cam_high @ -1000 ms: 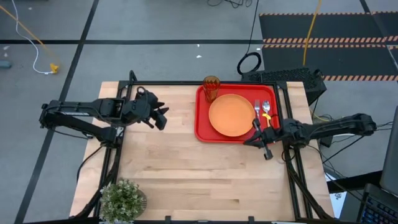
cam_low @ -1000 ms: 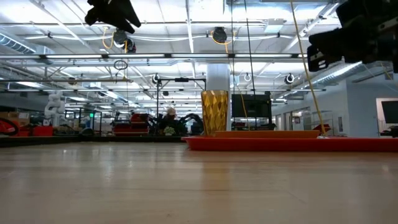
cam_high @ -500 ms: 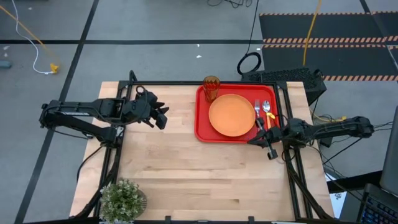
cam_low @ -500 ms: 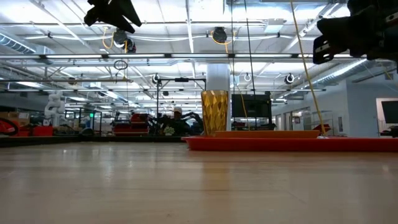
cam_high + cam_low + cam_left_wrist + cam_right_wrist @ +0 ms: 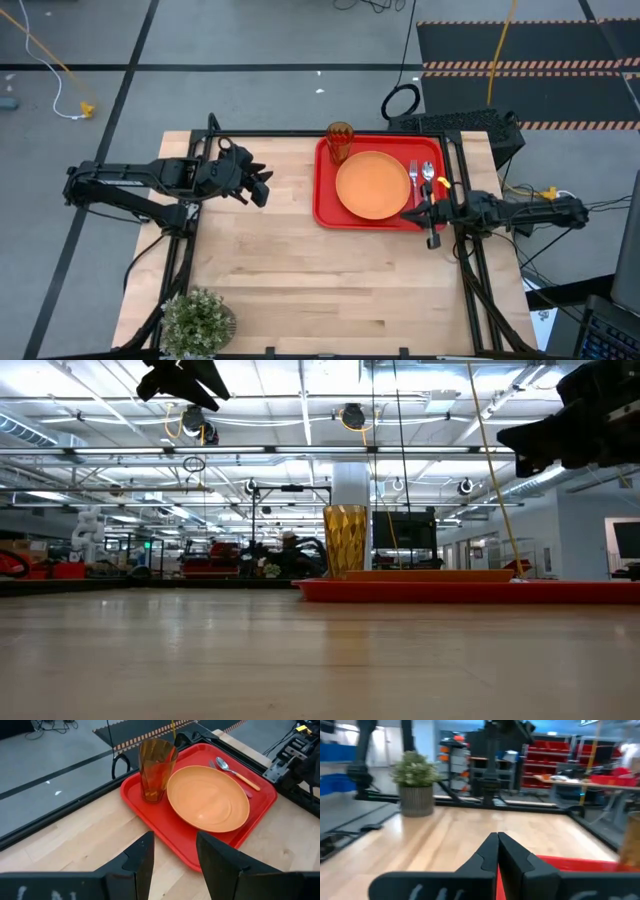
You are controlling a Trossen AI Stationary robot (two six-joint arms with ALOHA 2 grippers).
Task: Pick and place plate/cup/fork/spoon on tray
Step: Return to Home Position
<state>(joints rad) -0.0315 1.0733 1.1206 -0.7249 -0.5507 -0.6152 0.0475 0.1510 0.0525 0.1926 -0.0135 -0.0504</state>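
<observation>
- No word, label, brand or number can be read in any view.
- The dark floor mat (image 5: 520, 45) beyond the table carries orange-and-black warning stripes along its edges, without lettering.

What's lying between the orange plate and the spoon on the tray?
The fork, lying on the tray alongside the spoon, next to the plate. The high view shows it.

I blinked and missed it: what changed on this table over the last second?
The right arm folded back toward its base; the right hand, shut and empty, hardly shifted beside the big red plastic tray's corner. Nothing was picked up or released. The left hand, round orange plate, amber tumbler, red-handled fork and yellow-handled spoon stayed put.
</observation>
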